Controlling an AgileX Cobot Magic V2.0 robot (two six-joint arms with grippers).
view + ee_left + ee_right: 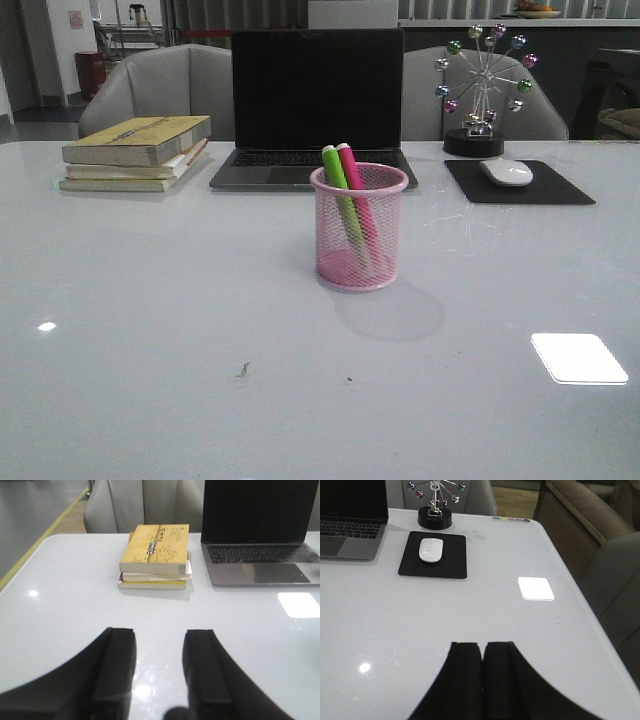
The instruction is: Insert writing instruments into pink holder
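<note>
Green pen & pink pen lean in holder, tips up-left; front view only. Left gripper spread, empty; right gripper clenched, empty, both away from holder.

Only the grippers show, each from its own wrist camera. The left gripper has two matte black fingers, blocky and flat-topped, flaring in curves toward the base. The right gripper has the same black, square-ended fingers and curved shoulders
</note>
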